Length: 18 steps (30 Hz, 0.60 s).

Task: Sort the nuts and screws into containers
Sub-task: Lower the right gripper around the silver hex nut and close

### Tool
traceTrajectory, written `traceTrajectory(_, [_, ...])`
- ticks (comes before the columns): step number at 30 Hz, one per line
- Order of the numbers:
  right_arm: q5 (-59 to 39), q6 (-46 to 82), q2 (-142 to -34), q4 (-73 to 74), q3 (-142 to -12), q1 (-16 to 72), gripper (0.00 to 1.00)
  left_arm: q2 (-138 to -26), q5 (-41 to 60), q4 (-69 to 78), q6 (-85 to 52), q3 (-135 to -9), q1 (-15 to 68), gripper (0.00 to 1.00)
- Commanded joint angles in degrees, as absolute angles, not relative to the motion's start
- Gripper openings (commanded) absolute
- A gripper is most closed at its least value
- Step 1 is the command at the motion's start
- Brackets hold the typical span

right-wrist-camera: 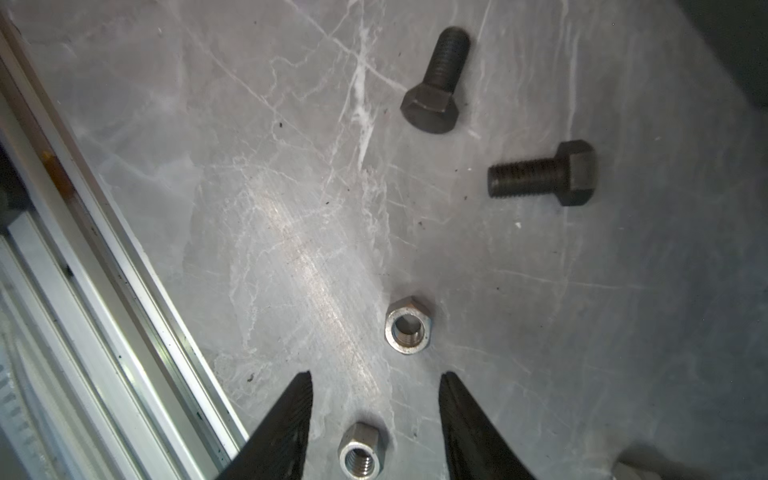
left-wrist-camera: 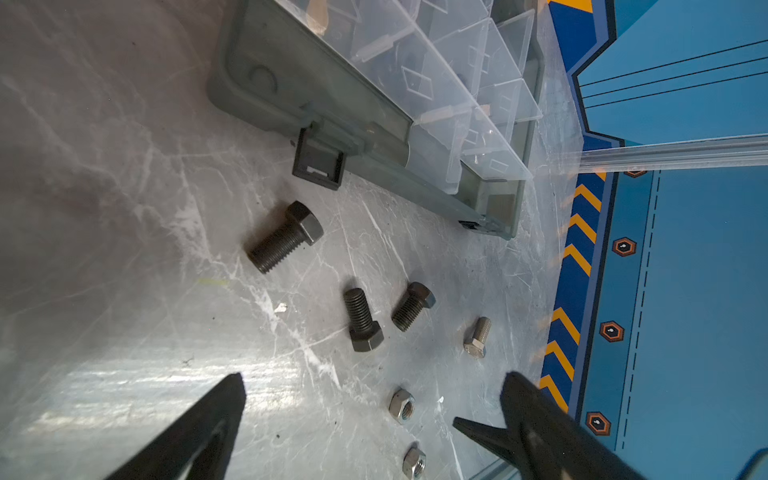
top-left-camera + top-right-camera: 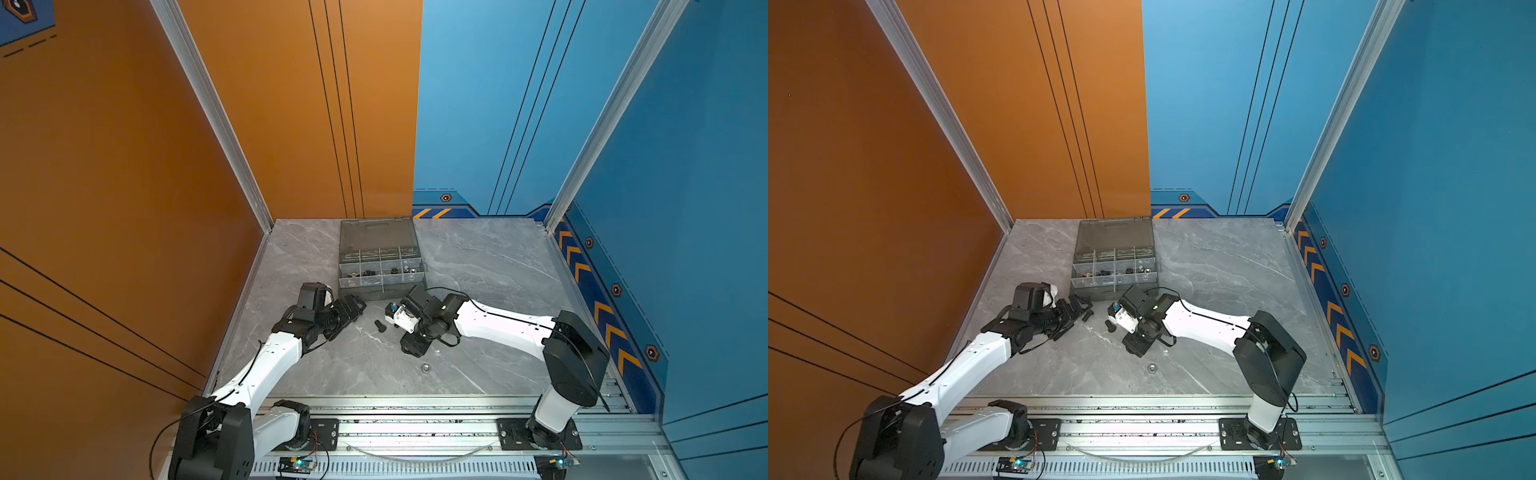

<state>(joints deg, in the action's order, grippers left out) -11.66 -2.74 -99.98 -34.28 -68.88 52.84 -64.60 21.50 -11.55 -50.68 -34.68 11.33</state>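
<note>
Two tools are hanging low over the grey worktop (image 1: 249,187), both spread apart and holding nothing. The right tool (image 1: 376,374) is standing around a small silver nut (image 1: 360,455), not touching it, with a second nut (image 1: 409,322) just ahead. The left tool (image 2: 374,376) is gaping very wide near the black screws (image 2: 361,320) and a silver screw (image 2: 478,336). The box (image 3: 374,293) with its little containers (image 3: 380,266) is sitting nearby, lid back. I think the robot is getting ready to grab. Next, the right tool needs to go down, squeeze the nut gently, lift it and carry it to a nut container.
</note>
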Motion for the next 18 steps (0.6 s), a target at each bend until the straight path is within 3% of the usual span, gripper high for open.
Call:
traceTrajectory(1, [-8.65, -4.12, -101.47, -34.37, -68.22, 53.26, 0.52, -63.81, 21.5, -11.86, -50.89, -33.85, 11.73, 0.98])
traceTrajectory(18, [-8.2, -5.46, -107.6, -33.27, -70.09, 53.22, 0.51, -63.57, 20.98, -12.2, -50.79, -33.6, 11.65, 0.98])
